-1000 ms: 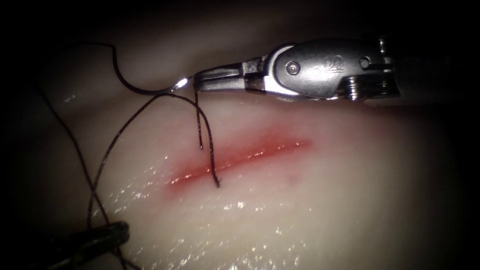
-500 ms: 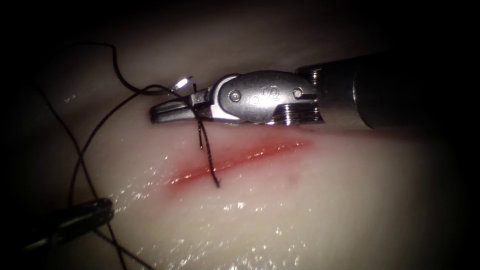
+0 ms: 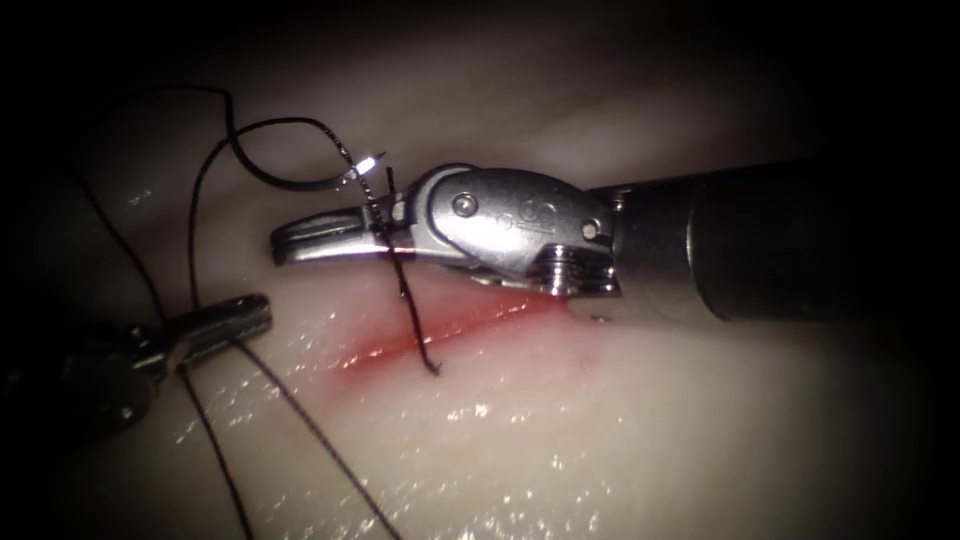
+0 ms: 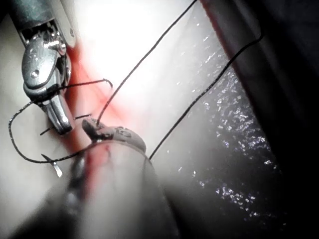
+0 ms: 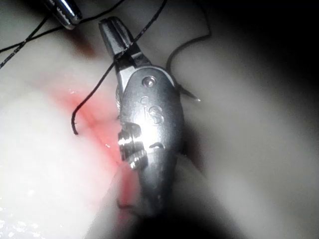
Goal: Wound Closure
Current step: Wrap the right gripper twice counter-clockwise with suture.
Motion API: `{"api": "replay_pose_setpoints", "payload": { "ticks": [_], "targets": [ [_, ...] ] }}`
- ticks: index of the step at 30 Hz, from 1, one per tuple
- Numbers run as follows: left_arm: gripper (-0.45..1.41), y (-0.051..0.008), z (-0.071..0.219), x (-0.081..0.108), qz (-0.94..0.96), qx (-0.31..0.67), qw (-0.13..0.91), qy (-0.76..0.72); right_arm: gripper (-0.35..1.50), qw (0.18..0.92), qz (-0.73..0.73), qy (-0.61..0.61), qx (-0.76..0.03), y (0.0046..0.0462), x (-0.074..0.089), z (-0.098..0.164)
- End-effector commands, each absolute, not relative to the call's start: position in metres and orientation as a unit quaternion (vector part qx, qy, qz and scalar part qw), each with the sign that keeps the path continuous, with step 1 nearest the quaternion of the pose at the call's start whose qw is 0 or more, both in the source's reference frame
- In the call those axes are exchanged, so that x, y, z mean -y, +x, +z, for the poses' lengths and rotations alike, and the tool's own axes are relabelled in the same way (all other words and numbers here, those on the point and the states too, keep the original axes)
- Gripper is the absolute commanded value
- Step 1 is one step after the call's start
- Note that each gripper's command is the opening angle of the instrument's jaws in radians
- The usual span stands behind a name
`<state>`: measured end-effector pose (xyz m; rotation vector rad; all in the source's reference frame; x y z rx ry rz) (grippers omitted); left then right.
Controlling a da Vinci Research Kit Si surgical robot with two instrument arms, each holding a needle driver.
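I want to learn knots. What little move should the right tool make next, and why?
Probably open and reach for the short thread end above the cut. The thread is looped round the right tool, whose shut jaws hold nothing, while the left tool grips the long strand. The needle seems to lie free on the tissue.

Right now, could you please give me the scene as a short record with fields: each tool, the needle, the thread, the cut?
left pincer: shut on the thread, left of the cut
right pincer: shut, grips nothing; thread lies across it
needle: held by neither tool; appears to lie on the tissue, above the cut's left end
cut: red fluid along it; the long strand crosses it
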<state>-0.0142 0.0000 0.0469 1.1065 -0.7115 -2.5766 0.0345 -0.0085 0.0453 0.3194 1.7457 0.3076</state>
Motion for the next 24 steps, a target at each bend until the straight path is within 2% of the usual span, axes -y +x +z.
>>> {"api": "replay_pose_setpoints", "payload": {
  "ticks": [1, 9, 20, 21, 22, 23, 24],
  "targets": [
    [-0.45, -0.0149, 0.0481, 0.0002, -0.885, 0.237, 0.126, 0.381, -0.35, 0.618, 0.134, 0.141, -0.762, 0.0351, 0.0086, 0.0452],
    [-0.45, -0.0173, 0.0511, 0.0008, -0.890, 0.203, 0.150, 0.379, -0.35, 0.602, 0.146, 0.144, -0.772, 0.0349, 0.0080, 0.0432],
    [-0.45, -0.0197, 0.0488, 0.0005, -0.888, 0.203, 0.171, 0.376, -0.35, 0.598, 0.143, 0.148, -0.775, 0.0379, 0.0090, 0.0426],
    [-0.45, -0.0199, 0.0485, 0.0008, -0.888, 0.204, 0.172, 0.375, 0.07, 0.603, 0.155, 0.139, -0.770, 0.0382, 0.0087, 0.0427],
    [-0.45, -0.0199, 0.0483, 0.0010, -0.888, 0.204, 0.172, 0.375, 0.39, 0.608, 0.165, 0.131, -0.766, 0.0385, 0.0086, 0.0428],
    [-0.45, -0.0200, 0.0482, 0.0011, -0.887, 0.204, 0.175, 0.375, 0.61, 0.611, 0.172, 0.126, -0.763, 0.0387, 0.0085, 0.0428],
    [-0.45, -0.0201, 0.0480, 0.0014, -0.887, 0.204, 0.175, 0.375, 0.99, 0.618, 0.187, 0.113, -0.756, 0.0392, 0.0082, 0.0430]
  ]
}}
